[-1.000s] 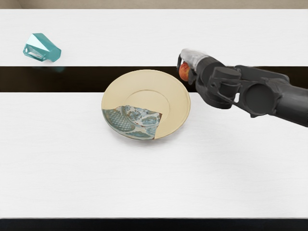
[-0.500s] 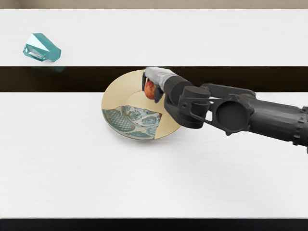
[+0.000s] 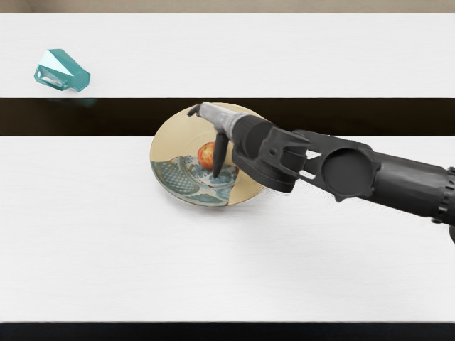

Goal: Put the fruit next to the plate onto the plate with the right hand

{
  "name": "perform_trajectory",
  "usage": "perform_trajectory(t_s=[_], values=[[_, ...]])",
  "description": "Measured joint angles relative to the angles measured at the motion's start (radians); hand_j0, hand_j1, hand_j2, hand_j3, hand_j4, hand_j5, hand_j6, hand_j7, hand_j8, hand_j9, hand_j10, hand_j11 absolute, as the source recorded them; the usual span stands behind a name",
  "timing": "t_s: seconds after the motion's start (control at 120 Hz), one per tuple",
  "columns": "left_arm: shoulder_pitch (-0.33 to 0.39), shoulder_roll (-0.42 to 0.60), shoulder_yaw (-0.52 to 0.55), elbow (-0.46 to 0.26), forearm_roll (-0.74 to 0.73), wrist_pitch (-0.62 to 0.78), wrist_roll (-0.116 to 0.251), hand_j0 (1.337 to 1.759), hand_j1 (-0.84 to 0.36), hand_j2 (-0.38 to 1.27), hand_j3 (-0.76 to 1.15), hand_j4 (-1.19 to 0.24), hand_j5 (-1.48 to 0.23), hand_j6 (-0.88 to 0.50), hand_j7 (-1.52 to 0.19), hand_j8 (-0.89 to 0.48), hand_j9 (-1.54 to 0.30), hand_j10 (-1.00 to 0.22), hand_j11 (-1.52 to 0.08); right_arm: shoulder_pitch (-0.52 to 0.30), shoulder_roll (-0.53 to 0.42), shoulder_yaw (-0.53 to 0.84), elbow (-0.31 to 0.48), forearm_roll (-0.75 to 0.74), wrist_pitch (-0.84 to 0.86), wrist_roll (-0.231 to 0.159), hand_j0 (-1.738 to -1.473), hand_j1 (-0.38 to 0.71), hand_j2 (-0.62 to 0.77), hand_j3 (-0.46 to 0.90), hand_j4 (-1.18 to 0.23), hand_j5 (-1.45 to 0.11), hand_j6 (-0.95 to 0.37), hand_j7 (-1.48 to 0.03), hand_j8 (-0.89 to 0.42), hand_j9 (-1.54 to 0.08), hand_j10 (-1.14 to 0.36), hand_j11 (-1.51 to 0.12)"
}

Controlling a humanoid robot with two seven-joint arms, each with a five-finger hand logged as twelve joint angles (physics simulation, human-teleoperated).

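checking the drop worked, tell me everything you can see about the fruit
The fruit is small, round and smooth, red-orange with a yellower patch. It sits on the plate near its middle, where the plain tan part meets the blue patterned part. The right hand is above it with fingers spread; one dark finger hangs on its side nearest the arm, hiding that edge, so I cannot tell if they touch.

White bench [image 3: 213, 270] crossed by a dark band [image 3: 106, 117].
A plate [image 3: 167, 138] is set across the band's near edge; a teal block [image 3: 62, 71] is placed far left.
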Motion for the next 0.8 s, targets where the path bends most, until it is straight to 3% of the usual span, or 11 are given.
perform_trajectory(t_s=[0.1,0.183,0.317,0.408,0.617,0.8], values=[[0.0,0.0,0.0,0.0,0.0,0.0,0.0,1.658,0.34,0.0,0.0,-0.01,-0.01,-0.01,-0.01,-0.01,-0.01,-0.01,-0.01,0.011,-0.042,0.074,0.056,0.012,0.055,0.0,-1.655,-0.26,0.03,0.0,-0.08,-0.16,-0.04,-0.15,-0.04,-0.16,-0.09,-0.16],[0.0,0.0,0.0,0.0,0.0,0.0,0.0,1.658,0.34,0.0,0.0,-0.01,-0.01,-0.01,-0.01,-0.01,-0.01,-0.01,-0.01,0.014,-0.129,0.171,0.108,0.089,0.183,0.0,-1.656,-0.29,0.02,0.0,-0.06,-0.11,-0.03,-0.1,-0.03,-0.11,-0.06,-0.1],[0.0,0.0,0.0,0.0,0.0,0.0,0.0,1.658,0.34,0.0,0.0,-0.01,-0.01,-0.01,-0.01,-0.01,-0.01,-0.01,-0.01,-0.002,-0.314,0.314,0.149,0.348,0.523,0.0,-1.657,-0.32,0.01,0.0,-0.03,-0.06,-0.02,-0.05,-0.02,-0.06,-0.03,-0.05],[0.0,0.0,0.0,0.0,0.0,0.0,0.0,1.658,0.34,0.0,0.0,-0.01,-0.01,-0.01,-0.01,-0.01,-0.01,-0.01,-0.01,-0.073,-0.448,0.44,0.154,0.492,0.663,0.0,-1.657,-0.33,0.01,0.0,-0.02,-0.04,-0.01,-0.03,-0.01,-0.04,-0.02,-0.03],[0.0,0.0,-0.001,-0.003,0.0,-0.001,0.0,1.658,0.34,0.0,0.0,-0.01,-0.01,-0.01,-0.01,-0.01,-0.01,-0.01,-0.01,-0.25,-0.685,0.623,0.104,0.616,0.749,0.0,-1.658,-0.34,0.0,0.0,-0.01,-0.01,0.0,-0.01,0.0,-0.01,-0.01,-0.01],[-0.006,0.0,0.0,-0.004,0.001,-0.001,0.0,1.658,0.34,0.0,0.0,-0.01,-0.01,-0.01,-0.01,-0.01,-0.01,-0.01,-0.01,-0.308,-0.751,0.642,0.085,0.632,0.76,0.0,-1.658,-0.35,0.0,0.0,0.0,-0.01,0.0,0.0,0.0,-0.01,0.0,-0.01]])
